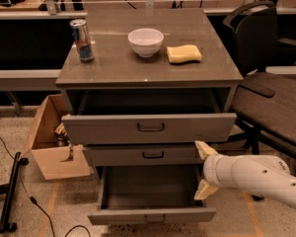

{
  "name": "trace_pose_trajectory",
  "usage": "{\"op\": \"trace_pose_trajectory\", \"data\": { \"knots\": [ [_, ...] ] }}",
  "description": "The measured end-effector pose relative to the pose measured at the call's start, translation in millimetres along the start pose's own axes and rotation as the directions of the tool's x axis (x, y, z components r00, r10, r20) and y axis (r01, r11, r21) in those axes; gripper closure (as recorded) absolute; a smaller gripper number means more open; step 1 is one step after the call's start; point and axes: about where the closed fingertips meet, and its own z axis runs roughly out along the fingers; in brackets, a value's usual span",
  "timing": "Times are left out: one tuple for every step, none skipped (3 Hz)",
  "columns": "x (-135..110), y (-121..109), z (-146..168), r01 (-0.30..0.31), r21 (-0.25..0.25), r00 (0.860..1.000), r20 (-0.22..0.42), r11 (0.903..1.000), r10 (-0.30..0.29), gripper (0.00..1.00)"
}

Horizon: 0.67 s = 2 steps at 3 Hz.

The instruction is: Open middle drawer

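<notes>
The grey cabinet has three drawers. The top drawer (pixel 149 127) is pulled out. The middle drawer (pixel 148 155) sits pushed in behind it, with its small dark handle (pixel 152 155) centred on the flat front. The bottom drawer (pixel 152 215) is pulled far out and looks empty. My gripper (pixel 205 171) is at the right end of the middle drawer, in front of the cabinet's right side. Its two tan fingers are spread apart, one (pixel 204 149) at the middle drawer's level and one lower (pixel 205 190), holding nothing. The white arm reaches in from the lower right.
On the cabinet top stand a can (pixel 82 40), a white bowl (pixel 146 41) and a yellow sponge (pixel 184 54). A cardboard box (pixel 52 139) sits on the floor at the left. A dark chair (pixel 266 88) stands at the right. Cables and a black pole (pixel 11 191) lie at the lower left.
</notes>
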Motion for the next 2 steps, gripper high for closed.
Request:
{"op": "trace_pose_trajectory", "data": {
  "knots": [
    [6,5,19,0.014,-0.045,1.000,0.018,0.9989,-0.013,0.00],
    [12,17,38,0.019,-0.107,0.999,0.037,0.9941,-0.015,0.00]
  ]
}}
